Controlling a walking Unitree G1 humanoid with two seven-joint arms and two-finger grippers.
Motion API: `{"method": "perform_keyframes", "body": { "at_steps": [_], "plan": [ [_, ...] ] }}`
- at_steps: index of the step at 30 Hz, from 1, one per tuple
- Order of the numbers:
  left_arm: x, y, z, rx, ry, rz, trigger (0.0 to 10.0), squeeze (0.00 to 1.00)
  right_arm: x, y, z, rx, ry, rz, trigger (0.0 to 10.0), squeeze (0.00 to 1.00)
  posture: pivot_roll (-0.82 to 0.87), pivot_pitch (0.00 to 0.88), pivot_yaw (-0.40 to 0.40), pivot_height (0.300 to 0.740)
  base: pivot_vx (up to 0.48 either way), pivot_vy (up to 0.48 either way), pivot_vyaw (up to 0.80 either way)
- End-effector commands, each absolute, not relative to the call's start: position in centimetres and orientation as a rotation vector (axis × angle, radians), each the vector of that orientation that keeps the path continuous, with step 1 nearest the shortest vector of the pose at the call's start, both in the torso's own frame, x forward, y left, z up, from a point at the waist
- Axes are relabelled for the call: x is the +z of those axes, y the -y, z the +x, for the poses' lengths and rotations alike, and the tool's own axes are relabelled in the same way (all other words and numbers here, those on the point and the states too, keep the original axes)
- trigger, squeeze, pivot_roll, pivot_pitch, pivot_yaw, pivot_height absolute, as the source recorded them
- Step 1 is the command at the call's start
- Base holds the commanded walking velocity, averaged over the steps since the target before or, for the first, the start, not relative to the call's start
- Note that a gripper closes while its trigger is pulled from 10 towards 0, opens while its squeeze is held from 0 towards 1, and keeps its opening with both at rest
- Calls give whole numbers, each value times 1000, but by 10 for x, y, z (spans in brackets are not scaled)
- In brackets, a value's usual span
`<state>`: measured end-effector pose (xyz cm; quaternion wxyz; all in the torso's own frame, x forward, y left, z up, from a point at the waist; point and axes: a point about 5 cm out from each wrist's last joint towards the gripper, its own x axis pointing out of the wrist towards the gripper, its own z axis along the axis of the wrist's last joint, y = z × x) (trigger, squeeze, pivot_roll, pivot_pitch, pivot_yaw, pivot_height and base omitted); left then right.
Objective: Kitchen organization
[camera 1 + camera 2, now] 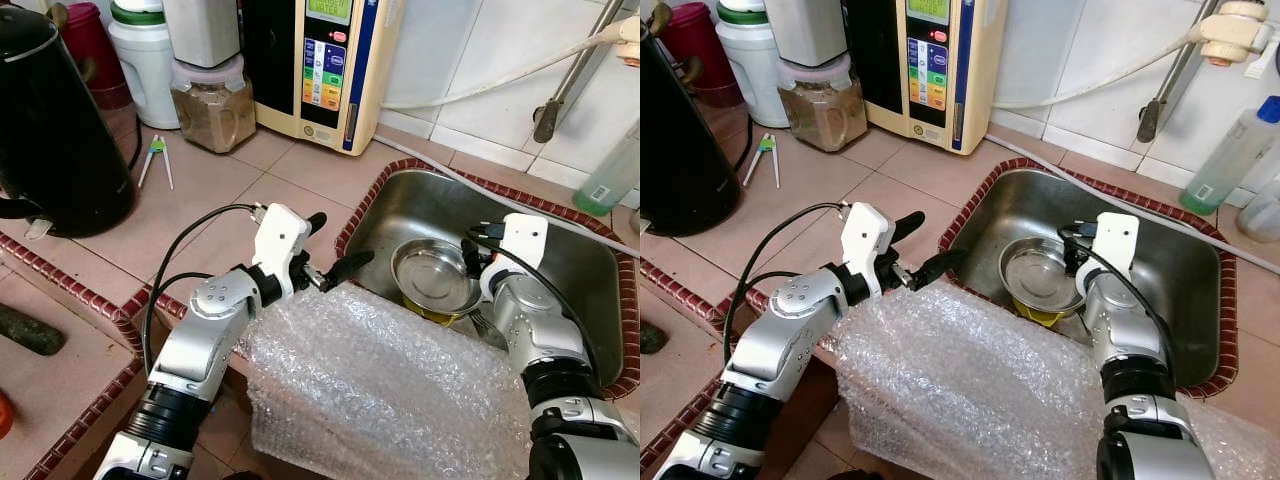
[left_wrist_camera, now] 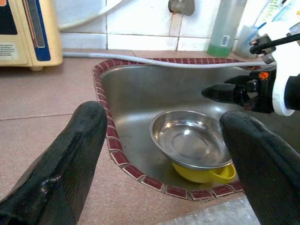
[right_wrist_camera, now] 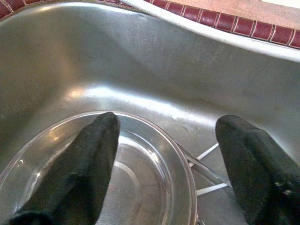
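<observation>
Right wrist: gripper [image 3: 164, 154] straddles bowl [image 3: 140, 187] rim

Two silver arms are seen, each built of rounded metallic segments joined by black collars. A white housing is fitted at each wrist, with black cables looped from it back along the forearm. The left gripper [image 1: 335, 250] and right gripper [image 3: 164, 164] are each made of two long black fingers, apparently rubbery, though this is blurred.
</observation>
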<state>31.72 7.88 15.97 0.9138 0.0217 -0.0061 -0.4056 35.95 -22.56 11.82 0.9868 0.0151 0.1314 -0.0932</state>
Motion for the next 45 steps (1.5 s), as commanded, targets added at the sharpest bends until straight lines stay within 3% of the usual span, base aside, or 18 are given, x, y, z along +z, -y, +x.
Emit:
{"method": "perform_keyframes", "body": {
  "at_steps": [1,33,35,38,45],
  "plan": [
    [166,-75,316,-843,43,67,10000,1000,127,226,361,-180,-228,21,10000,1000,38,73,-58,740,0,0,0],
    [166,-75,316,-835,46,69,10000,1000,127,225,361,-177,-225,21,10000,1000,38,73,-58,740,0,0,0],
    [172,-77,320,-693,100,70,10000,1000,146,219,363,-126,-109,-33,10000,1000,32,75,-58,740,0,0,0],
    [173,-78,321,-632,119,69,10000,1000,153,215,364,-102,-62,-56,10000,1000,32,75,-58,740,0,0,0],
    [173,-80,321,-598,115,89,10000,1000,153,216,362,-107,-49,-69,10000,1000,34,75,-55,740,0,0,0]
  ]
}}
